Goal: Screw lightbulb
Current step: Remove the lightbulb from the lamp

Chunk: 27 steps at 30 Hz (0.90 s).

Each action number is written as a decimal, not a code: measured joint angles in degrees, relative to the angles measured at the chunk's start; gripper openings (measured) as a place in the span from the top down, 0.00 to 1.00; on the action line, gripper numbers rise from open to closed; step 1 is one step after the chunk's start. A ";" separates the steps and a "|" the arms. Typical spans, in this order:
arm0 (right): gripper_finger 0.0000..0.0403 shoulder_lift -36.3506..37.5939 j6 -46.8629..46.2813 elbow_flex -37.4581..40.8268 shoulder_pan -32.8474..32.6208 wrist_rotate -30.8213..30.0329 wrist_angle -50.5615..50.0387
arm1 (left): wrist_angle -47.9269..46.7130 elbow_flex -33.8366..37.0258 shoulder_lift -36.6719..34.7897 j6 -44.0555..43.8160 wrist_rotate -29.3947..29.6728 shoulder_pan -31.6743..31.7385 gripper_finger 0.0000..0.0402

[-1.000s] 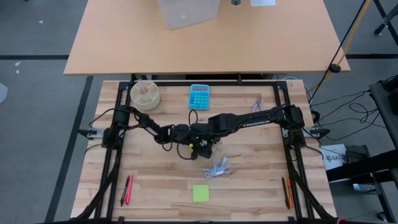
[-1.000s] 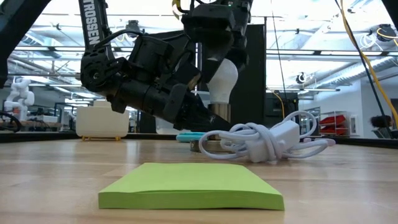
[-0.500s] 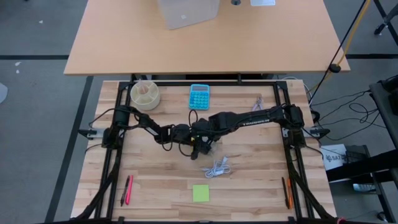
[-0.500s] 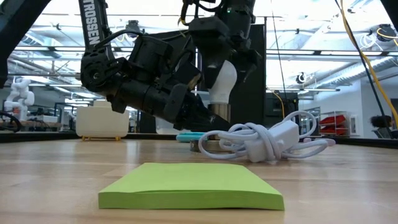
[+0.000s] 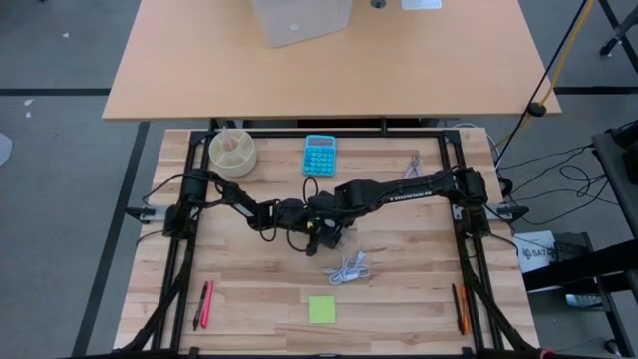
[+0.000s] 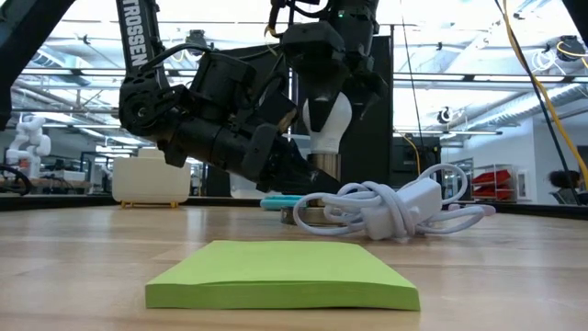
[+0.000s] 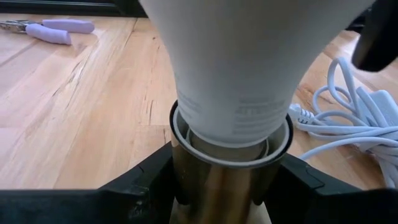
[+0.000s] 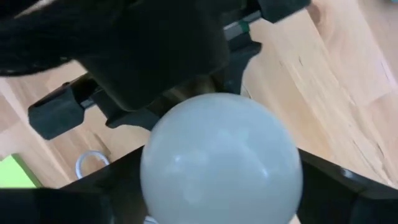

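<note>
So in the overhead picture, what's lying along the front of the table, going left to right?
Pink pen → green sticky notes → orange pen; the white coiled cable lies just behind the notes.

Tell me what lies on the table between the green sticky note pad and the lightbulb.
In the high view, a coiled white cable lies between the green sticky note pad and the lightbulb; the low view shows it too.

Lightbulb (image 6: 327,122): white, pear-shaped, frosted globe up, upright. Narrow neck seated in a brass-coloured socket (image 7: 221,180), pale ring at the joint. Globe sits between the right gripper (image 8: 217,186) fingers, directly beneath its wrist; socket is clamped between the left gripper (image 7: 217,186) fingers, just ahead of that wrist.
</note>
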<state>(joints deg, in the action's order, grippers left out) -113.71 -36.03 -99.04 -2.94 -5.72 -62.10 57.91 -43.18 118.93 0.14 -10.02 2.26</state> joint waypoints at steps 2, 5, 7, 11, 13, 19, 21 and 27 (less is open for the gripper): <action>0.28 0.00 1.51 0.00 0.00 0.09 0.31 | 0.00 0.00 0.00 0.00 -0.02 0.00 0.51; 0.34 0.00 4.93 0.00 0.26 0.24 0.50 | 0.00 0.00 0.00 0.01 -0.01 -0.02 0.51; 0.36 0.00 8.66 0.00 0.50 0.29 0.55 | 0.00 0.00 0.00 0.02 0.00 -0.01 0.51; 0.35 0.00 17.52 0.00 1.10 0.57 0.61 | 0.00 0.00 0.00 0.02 0.04 0.02 0.51; 0.33 0.00 22.32 0.00 1.41 0.70 0.61 | 0.00 0.00 0.00 0.02 0.19 0.02 0.51; 0.34 0.00 38.33 0.05 1.83 0.77 1.58 | -0.01 0.00 0.00 0.26 0.36 0.02 0.51; 0.34 -0.02 44.60 0.09 1.81 0.85 2.12 | -0.02 0.02 0.00 0.56 0.35 0.02 0.51; 0.31 -0.06 62.23 0.15 1.81 0.52 3.39 | -0.02 0.11 0.00 0.68 0.26 0.02 0.51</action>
<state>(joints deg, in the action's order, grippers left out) -113.77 26.20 -98.89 -1.13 -5.20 -58.71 57.89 -43.07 118.93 0.82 -9.76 2.28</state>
